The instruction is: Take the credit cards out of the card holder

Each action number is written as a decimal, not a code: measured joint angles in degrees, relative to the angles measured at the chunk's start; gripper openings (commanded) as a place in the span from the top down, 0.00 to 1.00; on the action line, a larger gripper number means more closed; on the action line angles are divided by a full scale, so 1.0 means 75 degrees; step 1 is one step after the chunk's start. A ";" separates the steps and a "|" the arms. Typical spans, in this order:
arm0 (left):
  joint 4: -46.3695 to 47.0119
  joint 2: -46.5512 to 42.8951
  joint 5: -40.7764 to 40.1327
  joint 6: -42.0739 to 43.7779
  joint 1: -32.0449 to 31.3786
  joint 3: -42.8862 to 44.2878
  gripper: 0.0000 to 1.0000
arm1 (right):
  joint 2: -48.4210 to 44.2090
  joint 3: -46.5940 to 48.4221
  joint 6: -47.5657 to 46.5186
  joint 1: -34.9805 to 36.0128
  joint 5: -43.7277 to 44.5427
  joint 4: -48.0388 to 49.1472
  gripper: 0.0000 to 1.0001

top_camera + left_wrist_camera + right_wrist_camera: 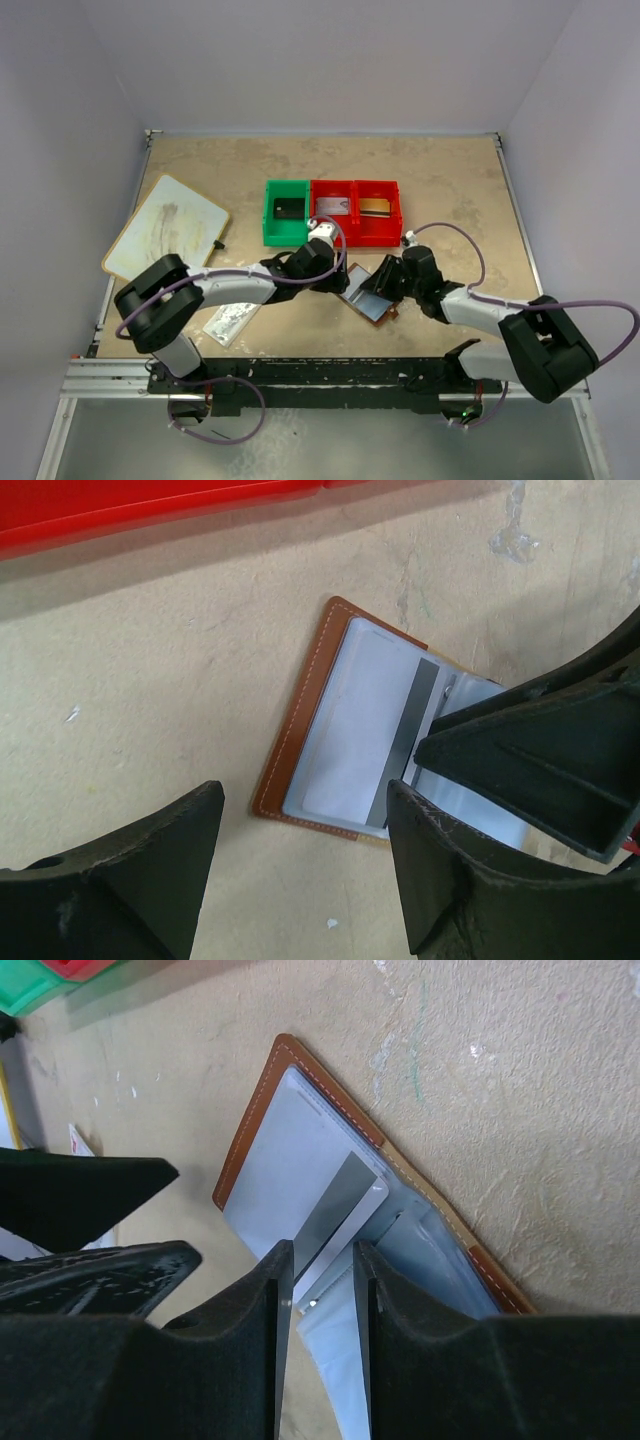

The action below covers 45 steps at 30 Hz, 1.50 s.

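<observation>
The brown leather card holder (368, 296) lies open on the table, its pale clear pockets facing up. It also shows in the left wrist view (300, 730) and the right wrist view (255, 1120). A white card with a grey stripe (360, 730) lies on its left half, also seen from the right wrist (340, 1205). My left gripper (305, 798) is open and empty, just above the holder's near corner. My right gripper (320, 1260) has its jaws a narrow gap apart. They straddle the card's striped edge and a clear pocket leaf (335, 1360).
A green bin (285, 212) and two red bins (355, 210) with cards in them stand behind the holder. A whiteboard (165, 228) lies at the left. A silver packet (230, 322) lies near the left arm. The right gripper's finger (530, 760) shows in the left wrist view.
</observation>
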 measured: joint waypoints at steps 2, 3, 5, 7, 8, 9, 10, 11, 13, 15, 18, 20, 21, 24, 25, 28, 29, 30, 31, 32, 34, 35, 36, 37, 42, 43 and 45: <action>0.0052 0.0321 0.0125 0.0076 0.0003 0.0189 0.38 | 0.0012 0.0000 0.0006 0.0000 0.0015 0.0035 0.67; 0.0099 0.0446 0.0178 0.0087 0.0000 0.0256 0.39 | 0.0003 0.0000 0.0000 0.0000 0.0015 0.0029 0.67; 0.0175 0.0606 0.0251 0.0149 0.0000 0.0315 0.39 | -0.0122 -0.0003 -0.0009 0.0000 0.0020 -0.0032 0.65; 0.0187 0.0635 0.0297 0.0219 0.0000 0.0315 0.39 | -0.0431 -0.0003 -0.0012 0.0000 0.0035 -0.0154 0.64; 0.0204 0.0635 0.0303 0.0242 0.0000 0.0318 0.39 | -0.0650 -0.0003 -0.0012 0.0000 0.0058 -0.0189 0.63; 0.0216 0.0638 0.0306 0.0254 0.0000 0.0323 0.39 | -0.0810 -0.0003 -0.0012 0.0000 0.0076 -0.0192 0.63; 0.0216 0.0644 0.0309 0.0259 0.0000 0.0344 0.39 | -0.0970 -0.0003 -0.0012 0.0000 0.0099 -0.0187 0.63; 0.0216 0.0659 0.0309 0.0268 0.0000 0.0379 0.39 | -0.1064 -0.0003 -0.0009 0.0000 0.0152 -0.0181 0.63; 0.0221 0.0705 0.0315 0.0283 0.0000 0.0463 0.39 | -0.1032 -0.0003 -0.0006 0.0000 0.0230 -0.0172 0.63; 0.0221 0.0766 0.0329 0.0321 0.0000 0.0560 0.39 | -0.0711 -0.0003 -0.0003 -0.0003 0.0254 -0.0157 0.65; 0.0221 0.0871 0.0408 0.0423 0.0000 0.0670 0.42 | 0.0064 -0.0003 0.0082 -0.0003 0.0166 0.0058 0.66; 0.0230 0.0944 0.0475 0.0466 0.0000 0.0702 0.46 | 0.0335 0.0026 0.0090 -0.0012 0.0041 0.0434 0.66; 0.0219 0.0973 0.0513 0.0475 0.0000 0.0702 0.48 | 0.0463 0.0023 0.0090 -0.0012 -0.0029 0.0624 0.67; 0.0207 0.1029 0.0592 0.0481 -0.0026 0.0676 0.55 | 0.0720 0.0023 0.0023 -0.0012 -0.0227 0.1052 0.67; 0.0224 0.1020 0.0583 0.0481 -0.0035 0.0627 0.56 | 0.0778 0.0026 -0.0038 -0.0017 -0.0294 0.1154 0.68; 0.0344 0.0892 0.0478 0.0452 -0.0119 0.0370 0.60 | 0.0935 0.0067 -0.0315 -0.0047 -0.0539 0.1329 0.70; 0.0350 0.0761 0.0402 0.0417 -0.0195 0.0219 0.62 | 0.1020 0.0131 -0.0449 -0.0052 -0.0624 0.1343 0.72; 0.0338 0.0644 0.0356 0.0382 -0.0271 0.0096 0.63 | 0.1081 0.0189 -0.0560 -0.0050 -0.0691 0.1343 0.72; 0.0326 0.0513 0.0286 0.0335 -0.0388 -0.0047 0.65 | 0.1174 0.0268 -0.0699 -0.0050 -0.0801 0.1341 0.72; 0.0318 0.0385 0.0216 0.0239 -0.0527 -0.0189 0.65 | 0.1265 0.0338 -0.0828 -0.0050 -0.0909 0.1352 0.73; 0.0323 0.0152 0.0143 0.0085 -0.0825 -0.0449 0.66 | 0.1390 0.0428 -0.1058 -0.0050 -0.1166 0.1378 0.74; 0.0321 0.0064 0.0079 -0.0017 -0.0985 -0.0542 0.66 | 0.1428 0.0455 -0.1157 -0.0044 -0.1271 0.1376 0.73; 0.0309 0.0012 -0.0009 -0.0082 -0.1113 -0.0597 0.66 | 0.1454 0.0466 -0.1239 -0.0044 -0.1387 0.1367 0.72; 0.0283 -0.0035 -0.0152 -0.0175 -0.1265 -0.0644 0.65 | 0.1454 0.0478 -0.1332 -0.0044 -0.1469 0.1335 0.71; 0.0029 -0.0431 -0.0889 -0.0673 -0.1626 -0.0889 0.62 | 0.1154 0.0533 -0.1591 -0.0044 -0.1498 0.0833 0.67; -0.0070 -0.0562 -0.1058 -0.0772 -0.1626 -0.0930 0.61 | 0.1011 0.0533 -0.1652 -0.0038 -0.1454 0.0673 0.66; -0.0198 -0.0778 -0.1300 -0.0854 -0.1612 -0.0950 0.60 | 0.0597 0.0539 -0.1813 -0.0035 -0.1332 0.0254 0.65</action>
